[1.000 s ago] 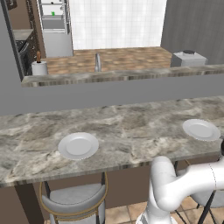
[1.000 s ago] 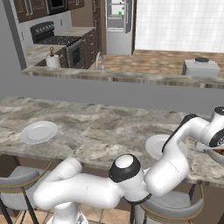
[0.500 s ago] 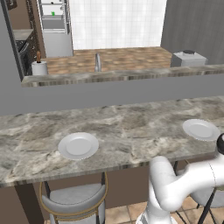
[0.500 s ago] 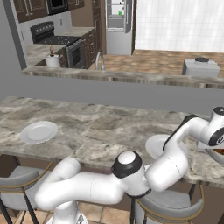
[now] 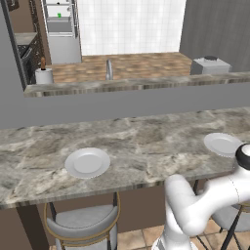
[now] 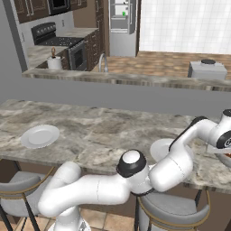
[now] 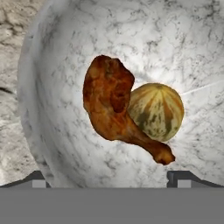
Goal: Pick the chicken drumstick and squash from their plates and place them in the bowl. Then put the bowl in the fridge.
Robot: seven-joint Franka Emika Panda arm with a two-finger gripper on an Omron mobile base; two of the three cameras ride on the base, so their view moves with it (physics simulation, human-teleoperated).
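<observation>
In the hand view the off-white bowl (image 7: 52, 131) lies right under the hand. The reddish-brown chicken drumstick (image 7: 113, 105) rests in it, leaning against the round striped green-yellow squash (image 7: 157, 111). My gripper (image 7: 111, 181) hangs just above them, open, its fingertips (image 7: 39, 178) spread wide with nothing between them. In the right base view the arm reaches far right, where the bowl's rim (image 6: 222, 158) peeks in at the picture's edge. Two plates stand bare on the marble counter: one at the left (image 5: 88, 162) (image 6: 39, 135), one at the right (image 5: 222, 144) (image 6: 160, 149).
The fridge (image 5: 59, 29) (image 6: 121, 22) stands open at the back of the kitchen, beyond a raised counter ledge (image 5: 127, 87). A stove (image 6: 61, 43) is at the back left, a toaster (image 6: 206, 68) at the back right. Stools (image 5: 83, 222) stand under the counter's front edge.
The arm's wrist has shifted slightly at the right end of the counter. The plates have not moved.
</observation>
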